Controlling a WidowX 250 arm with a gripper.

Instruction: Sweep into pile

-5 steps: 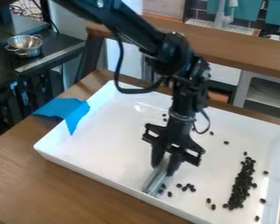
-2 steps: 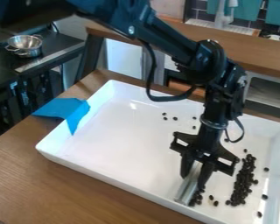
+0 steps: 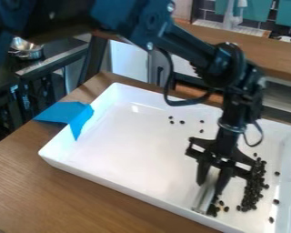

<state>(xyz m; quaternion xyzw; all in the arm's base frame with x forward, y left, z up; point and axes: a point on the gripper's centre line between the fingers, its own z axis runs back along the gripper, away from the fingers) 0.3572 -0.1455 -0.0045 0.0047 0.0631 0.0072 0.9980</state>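
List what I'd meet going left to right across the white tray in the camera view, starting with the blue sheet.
Blue sheet, leftmost stray beans, metal strip, main bean pile, rightmost stray beans.

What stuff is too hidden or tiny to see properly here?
All in the camera view:
- the tray's nearest corner: cut off by the bottom edge
- the silver bar's top end: hidden by the hand
- part of the metal bowl: behind the arm
- how many beans: too small and bunched

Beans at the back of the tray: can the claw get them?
Probably yes. Those beans lie in the open, with bare tray between them and the claw, though it holds a scraper.
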